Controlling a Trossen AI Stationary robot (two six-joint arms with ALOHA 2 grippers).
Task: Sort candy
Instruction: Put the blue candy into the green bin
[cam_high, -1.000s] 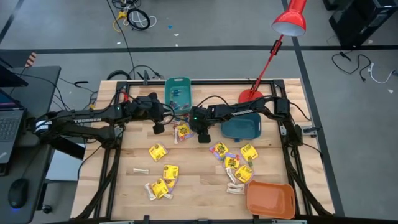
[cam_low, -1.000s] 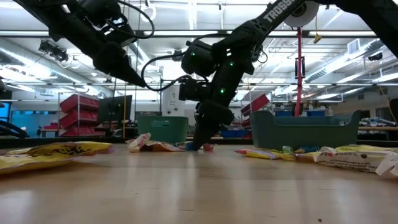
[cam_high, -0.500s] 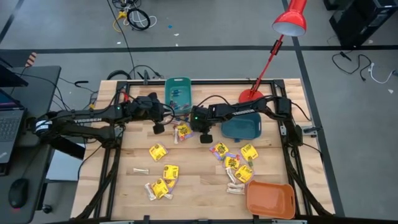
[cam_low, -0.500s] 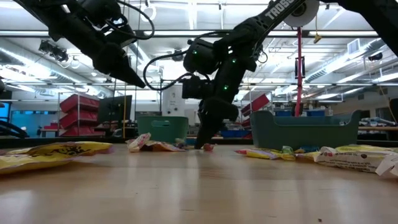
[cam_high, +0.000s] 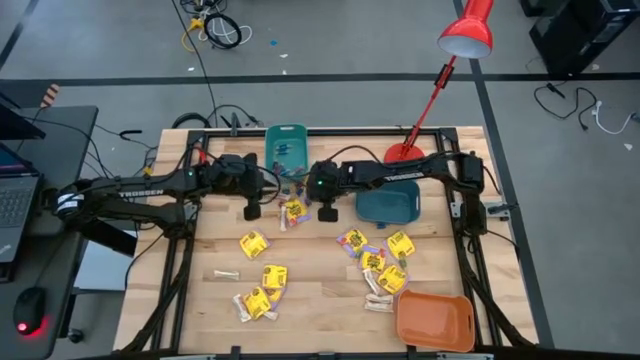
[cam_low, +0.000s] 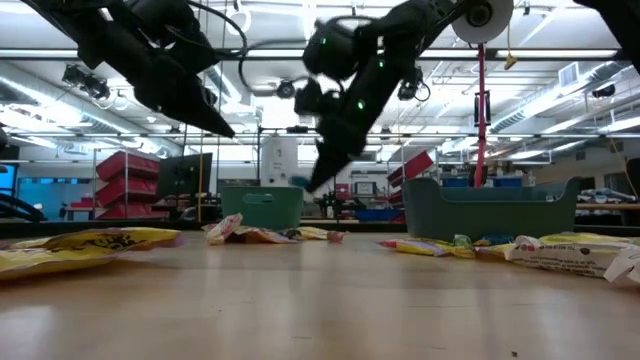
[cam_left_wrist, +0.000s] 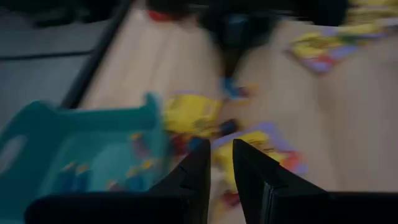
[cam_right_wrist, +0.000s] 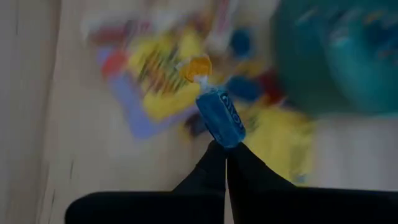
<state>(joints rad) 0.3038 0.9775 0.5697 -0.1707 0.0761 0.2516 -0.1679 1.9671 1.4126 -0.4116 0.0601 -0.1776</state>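
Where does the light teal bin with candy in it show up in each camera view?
High view: teal bin at the table's far edge, middle, between the two arms.
Low view: centre-left background, behind the candy pile.
Left wrist view: lower left.
Right wrist view: upper right, blurred.
Shared landmark: the yellow packet pile beside it, seen in every view.
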